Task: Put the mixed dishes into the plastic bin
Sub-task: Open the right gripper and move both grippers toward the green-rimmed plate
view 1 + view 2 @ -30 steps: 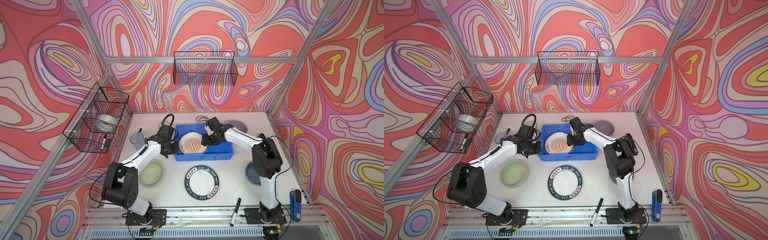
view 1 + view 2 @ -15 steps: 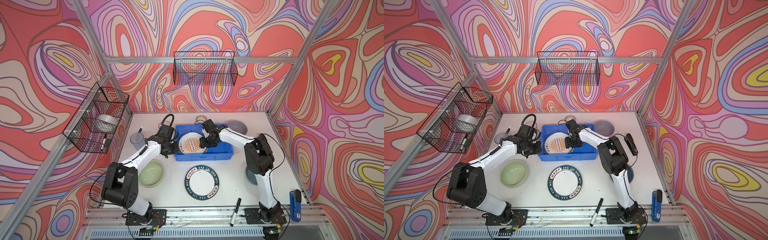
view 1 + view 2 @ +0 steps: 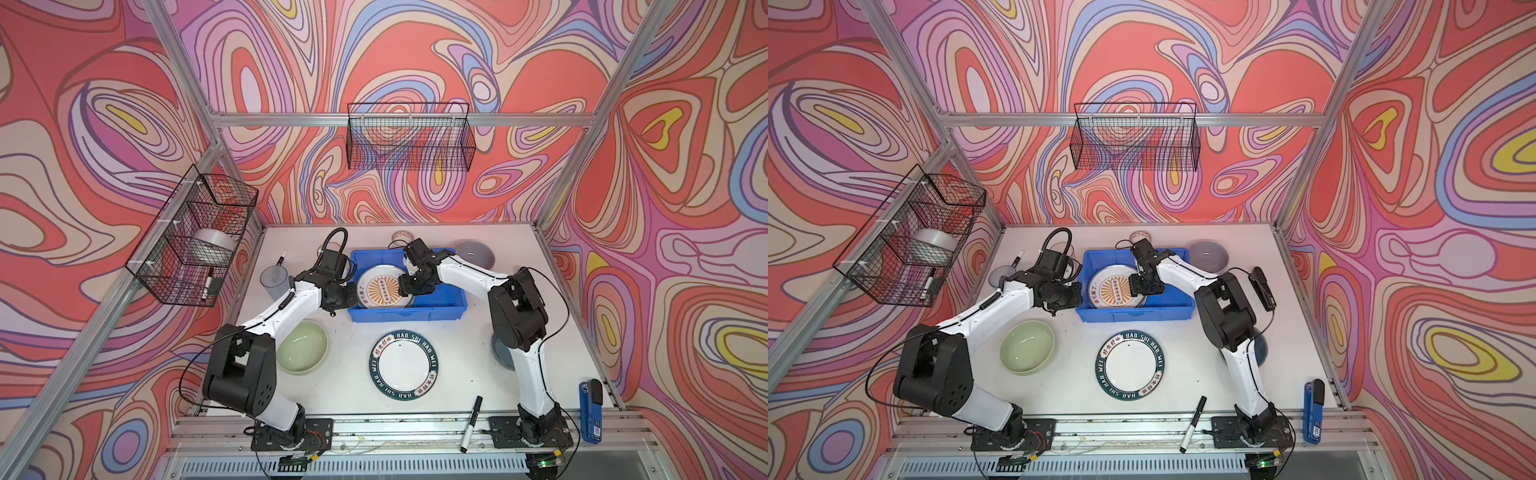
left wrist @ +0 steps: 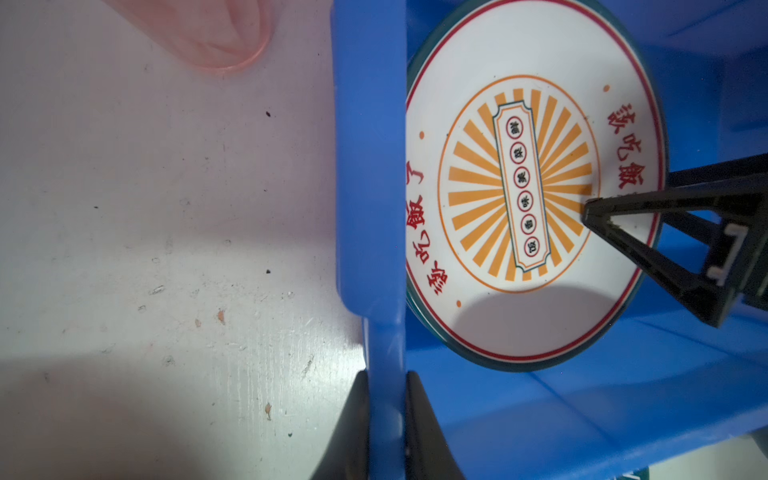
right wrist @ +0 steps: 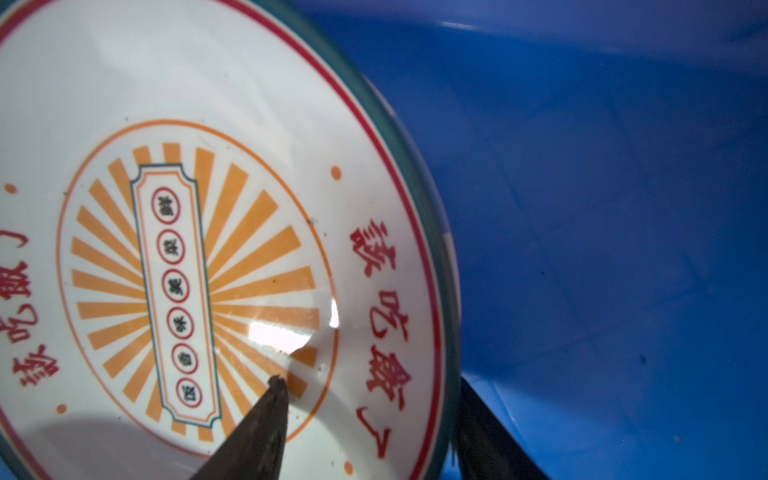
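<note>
Your right gripper has slid in from the bin's right part. Its jaws stand well apart and clasp nothing, astride the sunburst plate's rim, with one fingertip on its face. The plate lies where it did, inside the blue bin, toward its left end. Your left gripper stays clamped on the bin's left wall.
</note>
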Robot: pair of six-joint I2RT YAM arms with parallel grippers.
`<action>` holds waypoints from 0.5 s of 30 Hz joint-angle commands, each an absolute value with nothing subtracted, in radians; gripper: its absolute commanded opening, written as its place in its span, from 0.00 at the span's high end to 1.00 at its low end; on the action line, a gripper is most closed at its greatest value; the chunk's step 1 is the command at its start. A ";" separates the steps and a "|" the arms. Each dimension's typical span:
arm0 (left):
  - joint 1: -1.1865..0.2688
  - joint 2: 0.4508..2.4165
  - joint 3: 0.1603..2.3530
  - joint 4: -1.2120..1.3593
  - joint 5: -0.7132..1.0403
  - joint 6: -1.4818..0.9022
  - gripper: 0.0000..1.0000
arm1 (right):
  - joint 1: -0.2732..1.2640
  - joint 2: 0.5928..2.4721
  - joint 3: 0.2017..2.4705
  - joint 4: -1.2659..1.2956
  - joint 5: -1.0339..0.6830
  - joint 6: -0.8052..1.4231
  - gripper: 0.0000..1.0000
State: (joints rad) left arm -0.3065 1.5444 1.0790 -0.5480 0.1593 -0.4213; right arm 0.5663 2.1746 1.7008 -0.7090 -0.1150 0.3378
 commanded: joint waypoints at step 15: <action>-0.295 1.327 1.076 -0.675 0.170 -0.387 0.41 | 0.549 1.808 1.533 -0.723 -0.056 0.317 0.35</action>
